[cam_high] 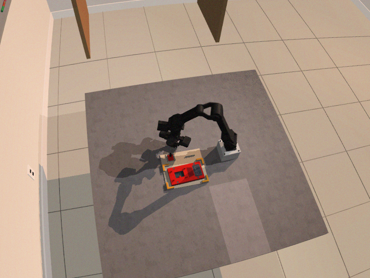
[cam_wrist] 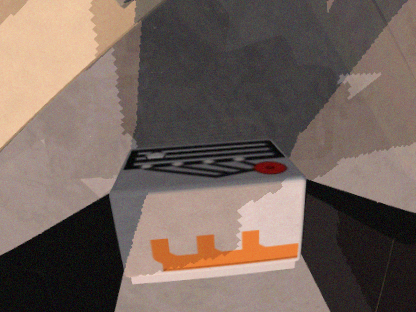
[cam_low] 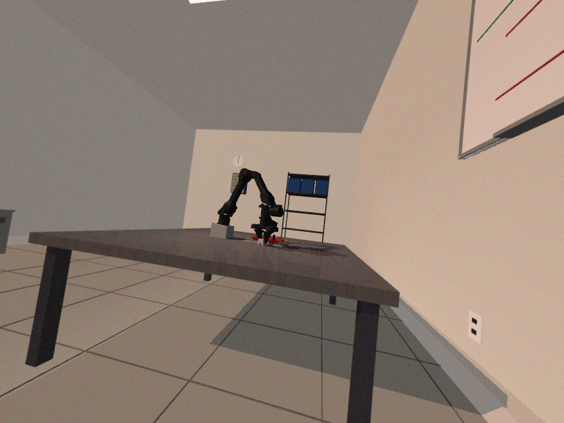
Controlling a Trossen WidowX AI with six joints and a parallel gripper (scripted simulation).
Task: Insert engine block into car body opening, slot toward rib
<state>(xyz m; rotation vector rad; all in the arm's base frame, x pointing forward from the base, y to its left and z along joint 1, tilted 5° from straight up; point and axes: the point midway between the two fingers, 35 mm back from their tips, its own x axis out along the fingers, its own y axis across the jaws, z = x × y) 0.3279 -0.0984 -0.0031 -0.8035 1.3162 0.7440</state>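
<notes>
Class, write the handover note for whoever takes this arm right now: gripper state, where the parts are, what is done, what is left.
Gripper: down at the table, fingers closed against both sides of the engine block.
Engine block: lying on its side on the table beside the board, not yet lifted.
Car body: red, on the board, opening unfilled.
Done: approach and grasp.
Left: lift, carry over the opening, turn slot side to the rib, push fully down, release, withdraw without touching anything.
</notes>
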